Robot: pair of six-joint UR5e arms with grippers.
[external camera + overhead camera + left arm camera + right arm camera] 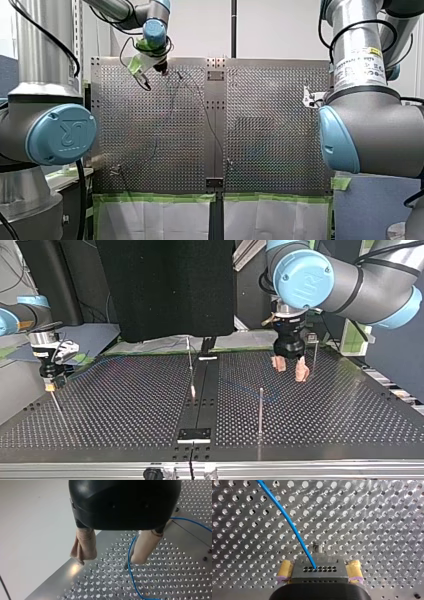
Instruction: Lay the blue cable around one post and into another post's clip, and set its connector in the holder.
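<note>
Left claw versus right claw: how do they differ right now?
My left claw has beige-wrapped fingers, spread open and holding nothing; my right claw has yellow pads, shut on the grey perforated connector block of the thin blue cable. Both hang close over the perforated metal table.

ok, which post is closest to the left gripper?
The thin post at the top view's far right, just beside my left gripper. The front post and the centre post stand well away.
</note>
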